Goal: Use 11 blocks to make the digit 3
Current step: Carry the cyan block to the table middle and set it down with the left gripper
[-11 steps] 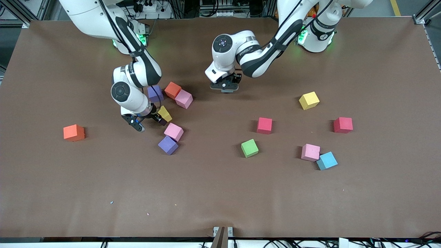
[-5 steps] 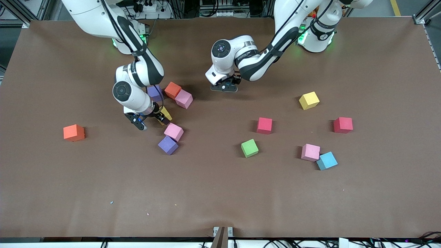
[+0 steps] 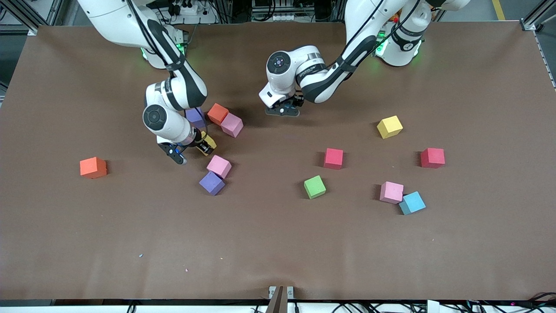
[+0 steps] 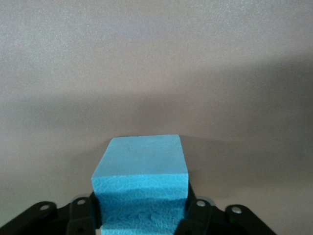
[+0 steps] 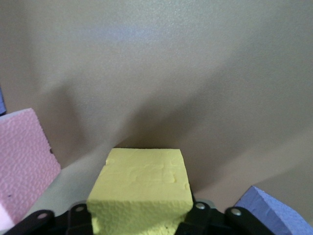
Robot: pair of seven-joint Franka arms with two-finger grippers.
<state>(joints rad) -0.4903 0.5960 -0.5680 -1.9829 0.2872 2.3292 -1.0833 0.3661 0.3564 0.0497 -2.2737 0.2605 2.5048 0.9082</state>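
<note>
My right tool [image 3: 203,147] is closing on a yellow block [image 5: 142,188]; a pink block [image 3: 219,166] and a purple block [image 3: 195,116] crowd it closely. A light blue block [image 4: 142,186] sits in my left tool [image 3: 283,109], grip unclear, with bare worktop [image 3: 269,243] all round.

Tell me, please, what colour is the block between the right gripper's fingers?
Yellow: the block sits in the right gripper, clearest in the right wrist view.
</note>
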